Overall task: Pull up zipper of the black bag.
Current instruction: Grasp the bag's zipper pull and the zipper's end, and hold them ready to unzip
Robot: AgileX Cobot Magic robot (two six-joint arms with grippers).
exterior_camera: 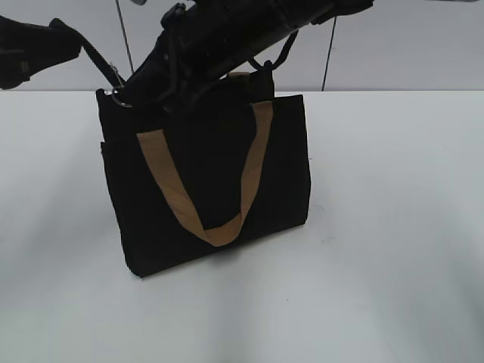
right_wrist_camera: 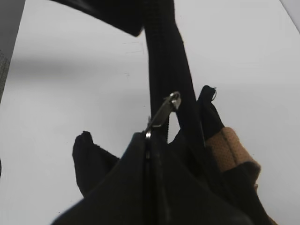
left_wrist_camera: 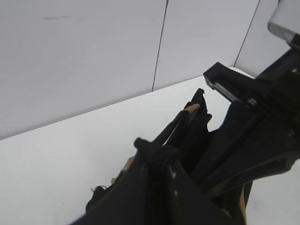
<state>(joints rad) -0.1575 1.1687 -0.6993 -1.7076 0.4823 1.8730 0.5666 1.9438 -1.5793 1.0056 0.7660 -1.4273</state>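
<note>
The black bag (exterior_camera: 212, 181) stands upright on the white table, one tan handle (exterior_camera: 181, 204) hanging down its front. My left gripper (exterior_camera: 113, 89) is at the bag's top left corner. In the left wrist view it (left_wrist_camera: 157, 149) is shut on a black fabric end of the bag's top edge. My right arm reaches across the top of the bag, and the right gripper (exterior_camera: 175, 94) is low over the edge. In the right wrist view it (right_wrist_camera: 149, 137) is shut on the silver pull tab (right_wrist_camera: 165, 111) of the zipper (right_wrist_camera: 164, 56). The zipper tape runs taut away toward the left gripper (right_wrist_camera: 117, 14).
The white table (exterior_camera: 393, 227) spreads around the bag, with a grey wall behind it (exterior_camera: 408, 38). The second tan handle (right_wrist_camera: 229, 150) shows beside the zipper. Both arms crowd the space above the bag's top.
</note>
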